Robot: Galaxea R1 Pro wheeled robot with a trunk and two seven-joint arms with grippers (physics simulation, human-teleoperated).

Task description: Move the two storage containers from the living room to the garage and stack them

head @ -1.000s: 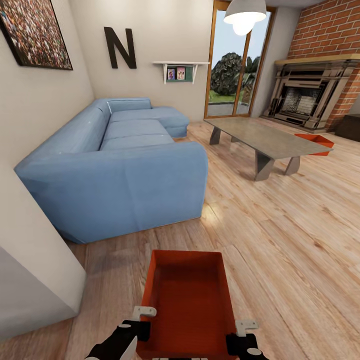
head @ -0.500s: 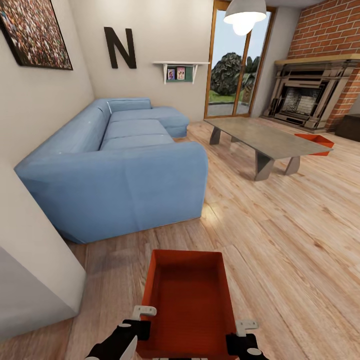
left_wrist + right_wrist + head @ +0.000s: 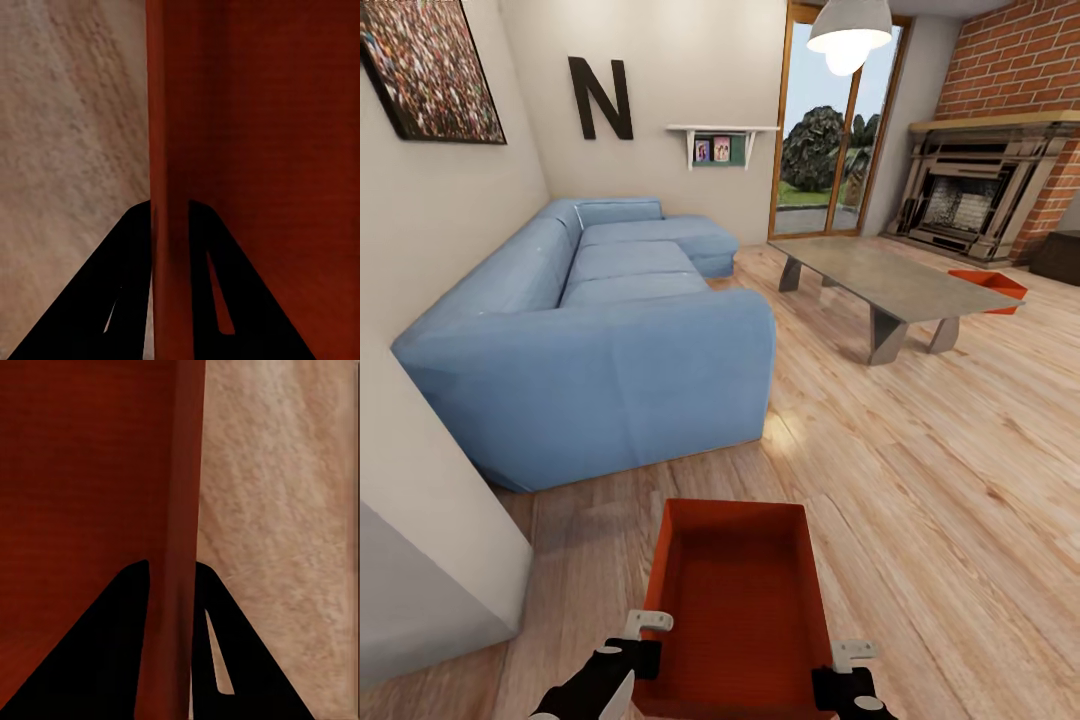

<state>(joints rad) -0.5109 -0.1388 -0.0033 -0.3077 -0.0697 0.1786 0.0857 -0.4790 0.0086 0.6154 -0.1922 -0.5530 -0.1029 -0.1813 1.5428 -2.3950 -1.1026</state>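
Left gripper and right gripper each clamp 1 side wall of storage container, bottom centre; second container right, behind grey table.

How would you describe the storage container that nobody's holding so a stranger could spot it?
Find the brick fireplace, then the grey low table before it. On the wood floor at the table's far end lies an orange-red bin, partly hidden by the tabletop, beside a dark chest.

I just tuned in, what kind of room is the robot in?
Most likely a living room: a blue sectional sofa, a low grey table and a brick-surround fireplace, all on wood-plank flooring.
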